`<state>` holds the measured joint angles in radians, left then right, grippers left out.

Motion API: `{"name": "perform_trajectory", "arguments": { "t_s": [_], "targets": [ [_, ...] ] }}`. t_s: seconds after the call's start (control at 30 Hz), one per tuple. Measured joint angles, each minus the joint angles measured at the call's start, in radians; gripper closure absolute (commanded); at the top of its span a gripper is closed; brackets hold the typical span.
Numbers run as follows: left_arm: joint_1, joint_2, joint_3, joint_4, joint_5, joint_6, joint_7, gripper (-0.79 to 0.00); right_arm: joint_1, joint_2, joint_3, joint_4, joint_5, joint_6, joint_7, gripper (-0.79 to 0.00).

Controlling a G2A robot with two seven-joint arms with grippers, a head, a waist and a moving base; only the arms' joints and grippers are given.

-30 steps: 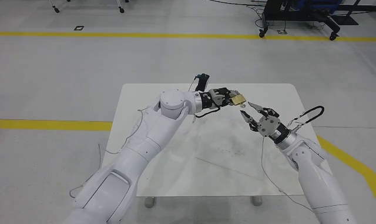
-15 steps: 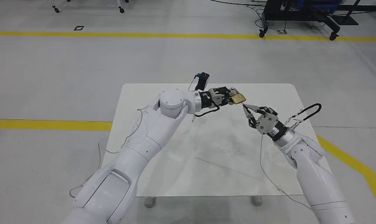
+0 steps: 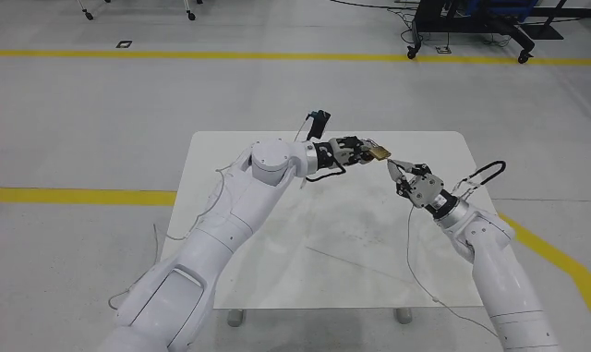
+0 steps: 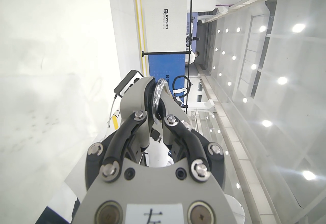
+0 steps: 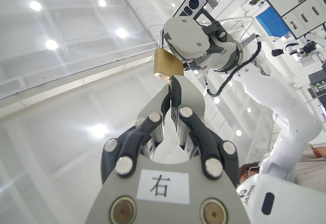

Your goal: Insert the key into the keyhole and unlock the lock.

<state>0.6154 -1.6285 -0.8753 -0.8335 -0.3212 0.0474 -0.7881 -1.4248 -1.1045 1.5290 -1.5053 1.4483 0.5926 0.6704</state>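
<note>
**Work surface.** White rectangular table. Both arms meet over its far half, lifted off the top, so the table edges do not limit their movement.

**Left arm.** The left gripper is clamped on the silvery steel shackle of a brass-coloured, block-shaped padlock. The padlock body hangs free beyond the fingers, with its keyhole face turned toward the other arm. In my judgement this grip was chosen to leave that face open for the key and to brace the lock against a push.

**Right arm.** The right gripper is pressed shut, with its tips right at the padlock's keyhole face. The small silvery metal key shows only as a sliver at the fingertips where they meet the lock. The rest is hidden between the pads, so I cannot tell how deep it is inserted.

**Clearances.**
- There is open air above, below and to the far side of the padlock.
- The tight spot is the left gripper's broad white finger, just beside the brass body and near the right gripper's tips.
- In my judgement, turning the key calls for a wrist roll about the key's own axis, with no sideways drift. Any misalignment could bind the key or twist the lock in its grip.
</note>
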Motion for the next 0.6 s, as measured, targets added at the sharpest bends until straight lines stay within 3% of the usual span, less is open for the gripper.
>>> {"name": "perform_trajectory", "arguments": {
  "t_s": [0.17,0.3,0.37,0.43,0.53,0.6],
  "targets": [
    [-0.001,0.002,0.0,-0.009,0.029,0.003,0.013,0.0,0.012,0.002,0.006,0.013,0.011,0.042,0.002,0.0],
    [-0.004,0.003,-0.008,-0.014,0.03,0.007,0.012,0.0,0.01,0.006,0.007,-0.012,-0.052,0.012,0.017,-0.015],
    [-0.005,0.003,-0.014,-0.016,0.021,0.008,0.003,0.0,-0.002,0.008,0.012,-0.033,-0.124,-0.061,0.025,-0.182],
    [-0.007,0.004,-0.019,-0.017,0.015,0.01,-0.005,0.0,-0.021,0.008,0.02,-0.054,-0.181,-0.147,0.011,-0.191],
    [-0.01,0.004,-0.024,-0.02,0.012,0.016,-0.012,0.0,-0.06,0.004,0.031,-0.103,-0.256,-0.297,-0.027,-0.339],
    [-0.011,0.005,-0.025,-0.022,0.014,0.023,-0.016,0.0,-0.088,0.003,0.037,-0.139,-0.317,-0.389,-0.053,-0.366]
  ]
}}
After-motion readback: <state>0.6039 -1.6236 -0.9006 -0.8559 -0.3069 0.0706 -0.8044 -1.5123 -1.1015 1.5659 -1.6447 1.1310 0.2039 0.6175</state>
